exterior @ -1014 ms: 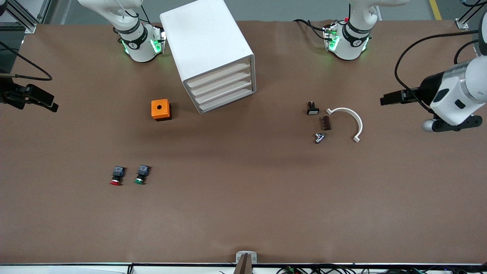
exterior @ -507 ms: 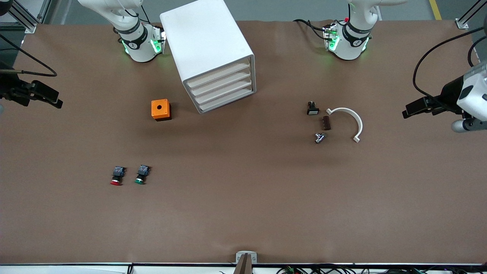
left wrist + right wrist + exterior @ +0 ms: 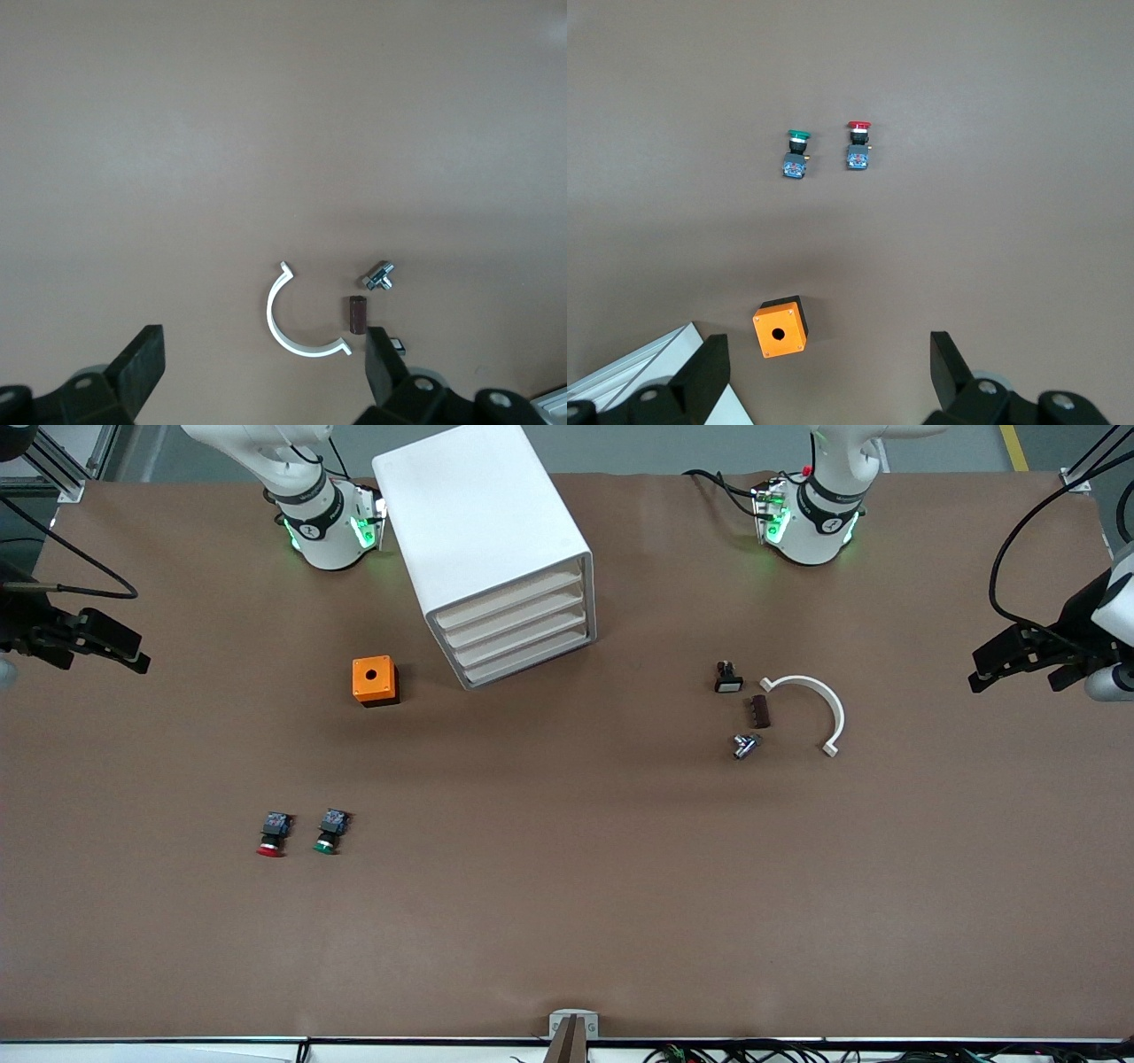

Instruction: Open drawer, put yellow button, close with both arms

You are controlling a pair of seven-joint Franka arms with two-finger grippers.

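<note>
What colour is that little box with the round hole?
The box is orange on top with dark sides, clearest in the front view.

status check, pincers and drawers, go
Both pincers open: left pincer, right pincer, each at its table end. Drawers all shut. Yellow button visible.

Glossy white plastic cabinet [image 3: 483, 531], matt table [image 3: 567, 886]

Left gripper [image 3: 992, 671] and right gripper [image 3: 124, 657] hang at the table's ends, jaws spread wide.
</note>
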